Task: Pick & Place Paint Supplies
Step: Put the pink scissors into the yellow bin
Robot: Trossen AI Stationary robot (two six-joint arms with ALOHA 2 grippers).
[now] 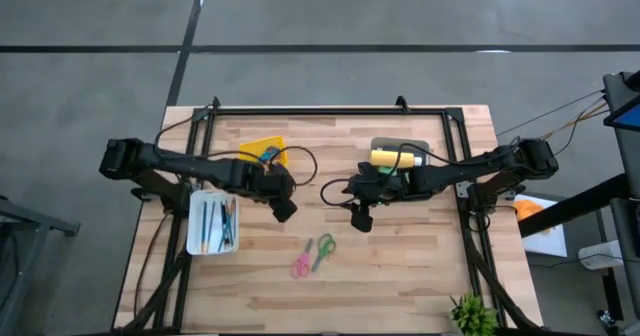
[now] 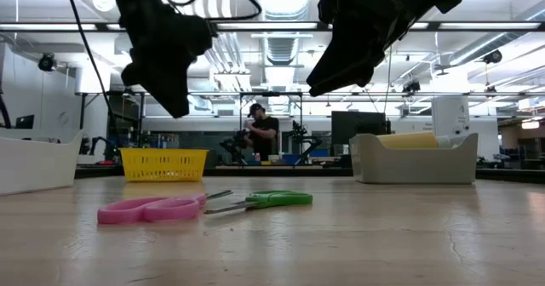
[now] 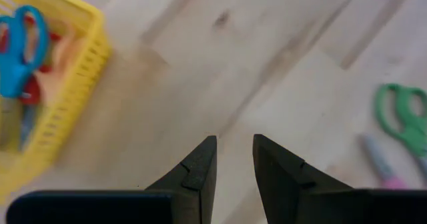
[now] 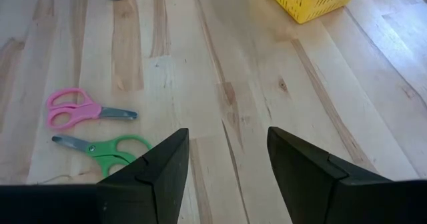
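A yellow paint bottle [image 1: 393, 157] lies on its side in a grey tray [image 1: 420, 148] at the table's far right; in the low view the yellow paint bottle [image 2: 409, 140] shows above the tray's rim. A bit of green [image 1: 404, 182] shows beside it, mostly hidden by the right arm. Thin brushes and pens [image 1: 216, 222] lie in a white tray [image 1: 195, 238] at the left. My left gripper [image 1: 284, 210] [image 3: 233, 147] hovers open with a narrow gap, right of the white tray. My right gripper [image 1: 360, 218] [image 4: 228, 144] hovers half open, left of the grey tray. Both hold nothing.
A yellow basket [image 1: 262, 148] holding blue scissors stands at the far middle-left. Pink scissors [image 1: 301, 264] and green scissors [image 1: 323, 249] lie flat on the wood near the middle, below both grippers. A small plant [image 1: 472, 314] stands at the near right corner. A person [image 2: 260, 133] is far behind.
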